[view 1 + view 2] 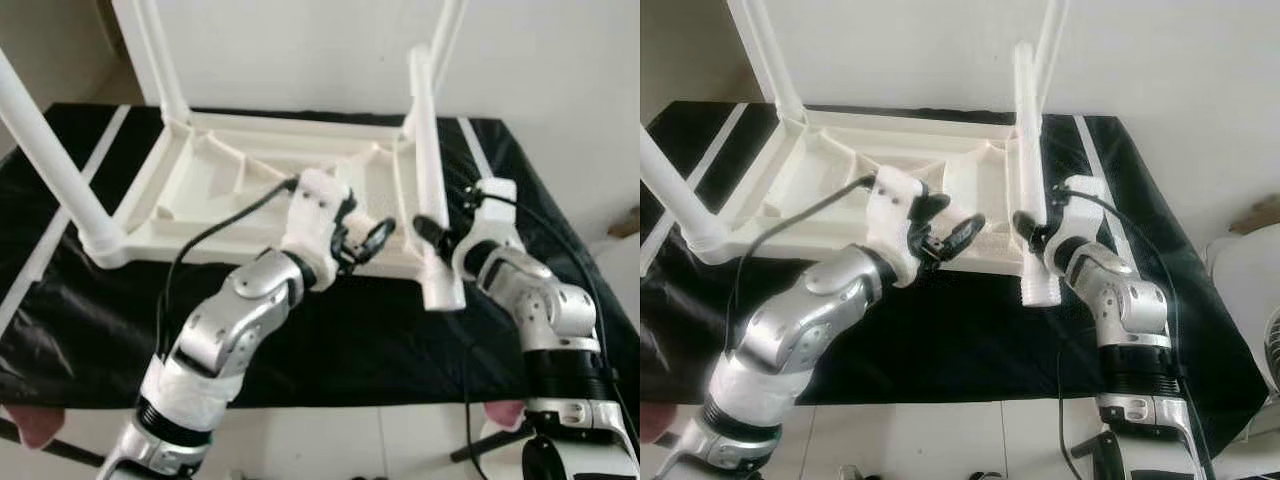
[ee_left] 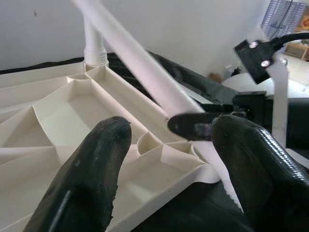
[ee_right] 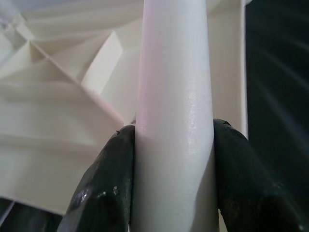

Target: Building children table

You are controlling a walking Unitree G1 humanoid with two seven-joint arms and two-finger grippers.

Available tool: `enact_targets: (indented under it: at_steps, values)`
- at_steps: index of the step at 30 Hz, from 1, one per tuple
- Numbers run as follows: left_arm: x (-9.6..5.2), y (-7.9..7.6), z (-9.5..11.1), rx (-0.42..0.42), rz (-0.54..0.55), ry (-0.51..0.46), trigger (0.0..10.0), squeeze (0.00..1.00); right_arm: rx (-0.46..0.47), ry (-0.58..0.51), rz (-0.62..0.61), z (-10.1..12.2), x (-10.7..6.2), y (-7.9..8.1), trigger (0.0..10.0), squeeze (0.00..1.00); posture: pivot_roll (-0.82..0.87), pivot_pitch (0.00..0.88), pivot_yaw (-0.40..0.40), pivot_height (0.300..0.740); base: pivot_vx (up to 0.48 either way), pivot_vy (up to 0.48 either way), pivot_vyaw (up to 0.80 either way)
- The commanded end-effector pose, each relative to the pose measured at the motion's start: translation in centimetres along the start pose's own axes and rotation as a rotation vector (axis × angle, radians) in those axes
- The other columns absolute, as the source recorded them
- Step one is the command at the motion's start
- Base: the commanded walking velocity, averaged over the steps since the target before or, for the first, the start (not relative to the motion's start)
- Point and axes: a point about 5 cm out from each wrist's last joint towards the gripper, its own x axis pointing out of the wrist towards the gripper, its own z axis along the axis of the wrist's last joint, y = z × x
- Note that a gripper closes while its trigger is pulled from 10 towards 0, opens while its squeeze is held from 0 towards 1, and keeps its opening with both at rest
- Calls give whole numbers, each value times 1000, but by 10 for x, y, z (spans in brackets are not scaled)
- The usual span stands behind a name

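table leg between right gripper fingers

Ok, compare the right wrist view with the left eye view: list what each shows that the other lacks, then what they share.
Right wrist view alone: a close look at the two black fingers pressed against either side of the loose white leg, confirming a firm clamp.

Left eye view alone: the left gripper hovering open over the upturned tabletop's near edge, three legs already standing in their corners, the black cloth beneath, and the right gripper low on the tilted leg.

Shared: the loose leg, and the ribbed underside of the tabletop.
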Motion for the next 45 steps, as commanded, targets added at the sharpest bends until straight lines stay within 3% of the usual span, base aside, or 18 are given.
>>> enact_targets:
  at_steps: [1,2,4,5,15,16,17,21,29,34,41,45]
  values:
    - [0,-12,0,6,-184,15,10000,0,-30,28,3,0,-2,-2,10000,0,-116,159,-11,740,0,0,0]
    - [0,-12,0,3,-185,16,10000,0,-33,36,6,-1,-2,-1,10000,678,-116,159,-11,740,0,0,0]
    - [0,-12,0,2,-185,16,10000,0,-34,41,8,-1,-2,-1,10000,678,-116,159,-11,740,0,0,0]
    - [0,-12,0,2,-184,17,10000,0,-36,43,7,-2,-2,-1,10000,1000,-116,160,-11,740,0,0,0]
    - [-1,-13,0,-4,-182,19,10000,0,-27,42,-15,0,-3,-4,10000,1000,-119,163,-12,740,0,0,0]
    - [-1,-13,0,-7,-182,18,10000,0,-29,40,-23,0,-3,-5,10000,741,-119,162,-11,740,0,0,0]
    - [-1,-14,0,-10,-182,18,10000,0,-32,28,-23,2,-3,-4,10000,0,-119,164,-12,740,0,0,0]
    - [-1,-14,0,-12,-181,18,10000,0,-40,-1,-28,4,-4,-3,10000,0,-119,165,-11,740,0,0,0]
    - [-2,-13,0,-20,-174,11,10000,0,-21,-210,-65,25,-12,7,10000,0,-116,168,-13,740,0,0,0]
    - [-3,-13,0,-24,-174,11,10000,0,-22,-217,-102,19,-16,22,10000,0,-117,169,-12,740,0,0,0]
    - [-3,-14,0,-31,-176,9,10000,0,-144,-161,-225,-5,-20,44,10000,0,-123,171,-11,740,0,0,0]
    - [-3,-15,1,-37,-179,5,10000,0,-118,-136,-246,-19,-21,61,10000,0,-124,174,-7,740,0,0,0]
